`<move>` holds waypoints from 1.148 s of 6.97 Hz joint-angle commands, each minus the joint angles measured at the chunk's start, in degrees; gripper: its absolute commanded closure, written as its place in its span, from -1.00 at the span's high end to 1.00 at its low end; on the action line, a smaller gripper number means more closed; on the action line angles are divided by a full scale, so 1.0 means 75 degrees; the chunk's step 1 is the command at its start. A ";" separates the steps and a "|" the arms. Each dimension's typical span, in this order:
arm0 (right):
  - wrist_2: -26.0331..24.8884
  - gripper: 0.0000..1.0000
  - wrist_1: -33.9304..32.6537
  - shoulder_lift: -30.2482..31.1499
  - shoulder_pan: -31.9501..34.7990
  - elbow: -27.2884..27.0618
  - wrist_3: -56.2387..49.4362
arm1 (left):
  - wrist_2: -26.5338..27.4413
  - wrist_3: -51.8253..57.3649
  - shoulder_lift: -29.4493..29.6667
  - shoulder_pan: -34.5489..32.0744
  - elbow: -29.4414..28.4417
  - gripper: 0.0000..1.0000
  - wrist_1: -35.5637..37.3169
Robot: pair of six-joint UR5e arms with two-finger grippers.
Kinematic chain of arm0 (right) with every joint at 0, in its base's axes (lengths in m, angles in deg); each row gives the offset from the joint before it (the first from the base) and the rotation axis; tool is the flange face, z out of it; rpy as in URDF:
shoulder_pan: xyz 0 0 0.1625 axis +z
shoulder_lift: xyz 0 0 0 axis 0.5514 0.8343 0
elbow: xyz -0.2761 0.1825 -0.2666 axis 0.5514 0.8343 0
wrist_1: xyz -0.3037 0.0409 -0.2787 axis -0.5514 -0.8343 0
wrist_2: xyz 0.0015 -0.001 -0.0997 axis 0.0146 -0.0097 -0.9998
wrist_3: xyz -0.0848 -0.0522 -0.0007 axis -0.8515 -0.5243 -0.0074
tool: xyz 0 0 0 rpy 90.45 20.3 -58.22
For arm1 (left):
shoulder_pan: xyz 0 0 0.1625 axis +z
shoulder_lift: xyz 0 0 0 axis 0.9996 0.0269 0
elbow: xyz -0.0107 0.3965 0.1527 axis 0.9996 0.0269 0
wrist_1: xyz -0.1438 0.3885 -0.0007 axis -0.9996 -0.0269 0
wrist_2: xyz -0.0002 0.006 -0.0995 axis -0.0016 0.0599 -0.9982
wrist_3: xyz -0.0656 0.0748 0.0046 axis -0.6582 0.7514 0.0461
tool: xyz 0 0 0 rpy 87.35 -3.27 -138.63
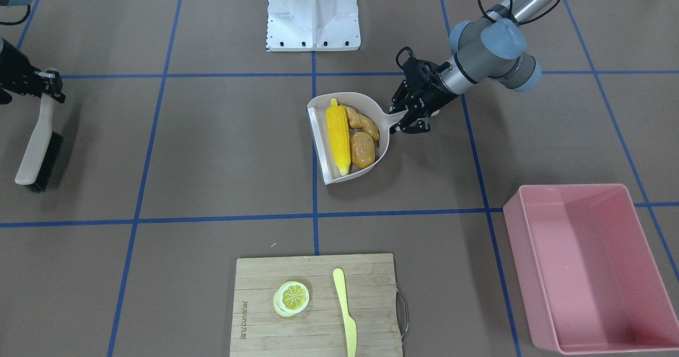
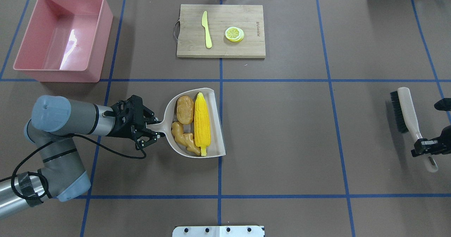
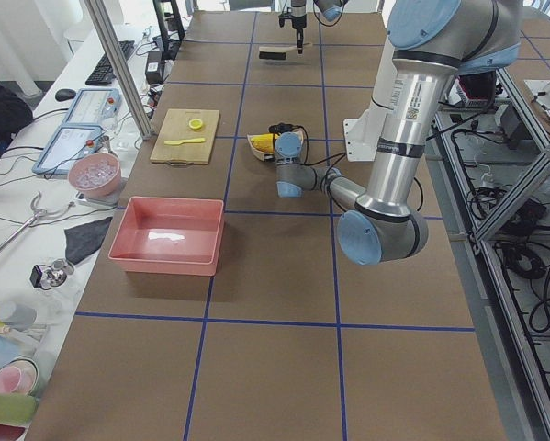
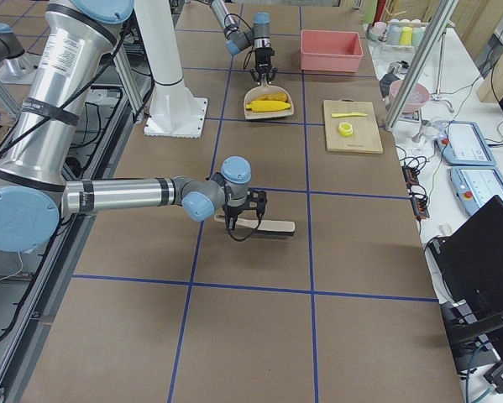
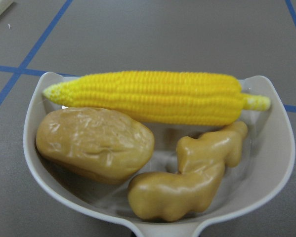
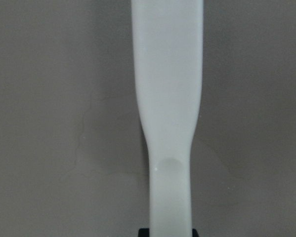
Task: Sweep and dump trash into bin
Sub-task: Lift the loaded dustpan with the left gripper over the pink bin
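My left gripper (image 2: 152, 128) is clamped on the short handle of the beige dustpan (image 2: 215, 99), which sits near the middle of the table, just left of the centre line. All 3 pieces of trash lie inside it: the corn cob (image 2: 202, 122) stretched along the open lip, the potato (image 2: 185, 109) at the far side of the bowl, and the ginger root (image 2: 183, 138) at the near side, by the handle. They look like glossy, hard plastic toys, so I judge them light and stiff but slippery. The round cob seems the likeliest to roll off the low front edge if the pan dips forward. The handle is the right place to hold, since the pan is rigid and shallow and a firm pinch there gives me control of its tilt. I would carry it with the lip slightly raised. The pink bin (image 2: 105, 32) stands far to my left, empty, with tall walls that the pan must clear before tipping. My right gripper (image 2: 428, 146) is closed on the handle of the brush (image 2: 408, 112), far off on the right.
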 commanded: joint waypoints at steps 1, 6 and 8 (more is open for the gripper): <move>0.0234 -1.00 -0.0017 0.0045 -0.0003 0.0061 -0.0203 | 0.0331 0.0001 -0.0043 -0.0012 0.0417 -1.00 -0.0057; 0.0187 -1.00 -0.0017 0.0057 -0.0015 0.0214 -0.0286 | 0.0900 -0.1172 0.0098 -0.1088 0.0688 -1.00 -0.0162; 0.0187 -0.11 -0.0029 0.0057 -0.0015 0.0237 -0.0286 | 0.3190 -0.4017 0.0121 -0.1265 0.0735 -1.00 -0.0174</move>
